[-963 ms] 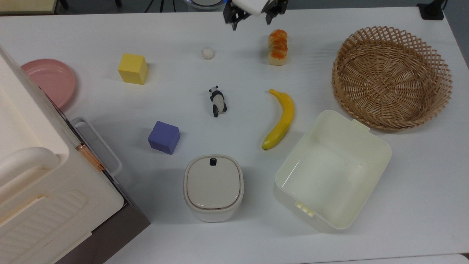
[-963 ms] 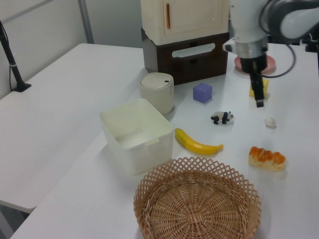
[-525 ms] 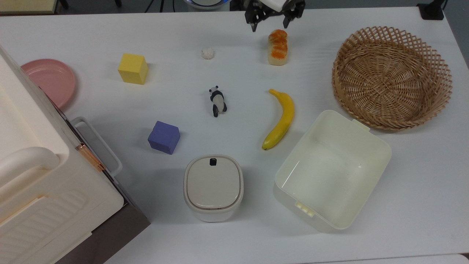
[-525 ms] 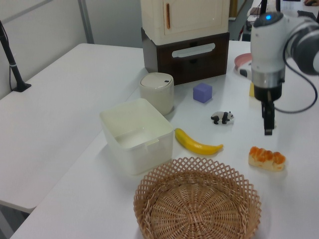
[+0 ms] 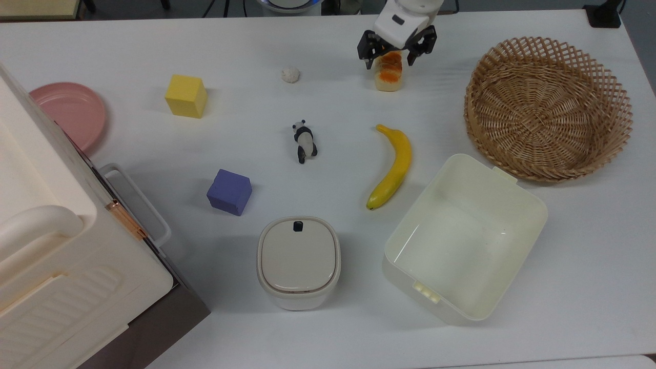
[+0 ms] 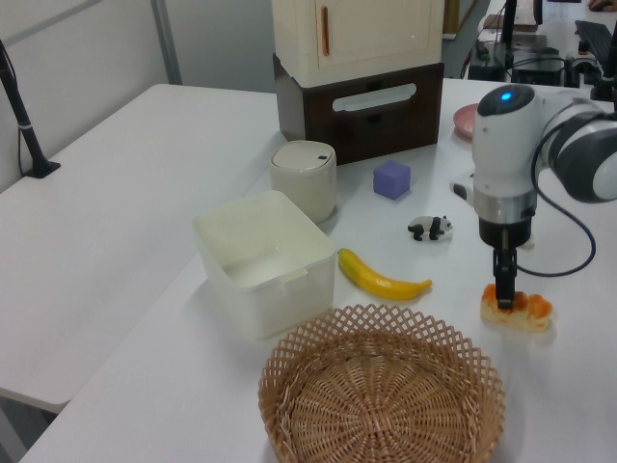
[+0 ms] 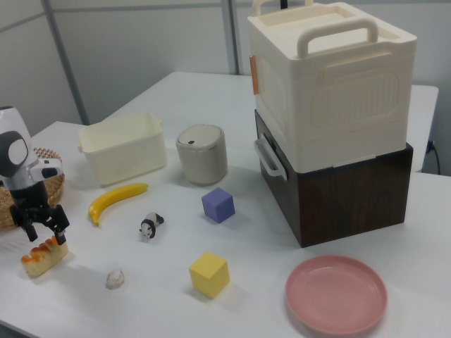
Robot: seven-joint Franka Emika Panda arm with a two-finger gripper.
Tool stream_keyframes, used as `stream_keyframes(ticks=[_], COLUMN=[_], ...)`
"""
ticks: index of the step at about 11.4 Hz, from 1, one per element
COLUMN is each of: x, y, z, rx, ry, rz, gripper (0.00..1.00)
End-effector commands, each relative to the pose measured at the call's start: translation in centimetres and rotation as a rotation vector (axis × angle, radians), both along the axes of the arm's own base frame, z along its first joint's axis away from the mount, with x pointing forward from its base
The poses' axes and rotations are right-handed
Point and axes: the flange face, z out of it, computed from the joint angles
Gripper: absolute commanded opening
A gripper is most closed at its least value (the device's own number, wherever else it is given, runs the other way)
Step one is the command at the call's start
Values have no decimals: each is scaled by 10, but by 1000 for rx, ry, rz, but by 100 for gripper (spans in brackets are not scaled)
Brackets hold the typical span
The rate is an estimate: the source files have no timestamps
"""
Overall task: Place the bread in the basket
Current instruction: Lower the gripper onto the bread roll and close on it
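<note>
The gripper is held wide open, its jaws set either side of the bread, which lies on the table between them, not clamped; the banana is found farther off; the basket stands well apart, toward the top view's right.

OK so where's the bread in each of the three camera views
Top view: the bread lies near the top edge, right of centre, under the tool.
Left view: the bread sits at the right, below the tool.
Right view: the bread is at the far left.
Shared landmark: the banana nearby.
</note>
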Motion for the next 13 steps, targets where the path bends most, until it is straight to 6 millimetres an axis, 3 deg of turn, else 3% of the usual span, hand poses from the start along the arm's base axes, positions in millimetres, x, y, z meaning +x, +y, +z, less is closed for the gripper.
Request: stream_keyframes(ticks=[1, 3, 4, 5, 7, 10, 13], x=[-8, -9, -11, -15, -16, -21, -10], y=[11, 10, 8, 10, 9, 2, -10], z=[-19, -20, -23, -26, -26, -15, 23], rx=[-2, -6, -10, -14, -16, -52, -58], ry=[20, 27, 33, 40, 45, 97, 96], rz=[-5, -5, -3, 10, 16, 28, -3], gripper=[100, 84, 73, 54, 37, 29, 29])
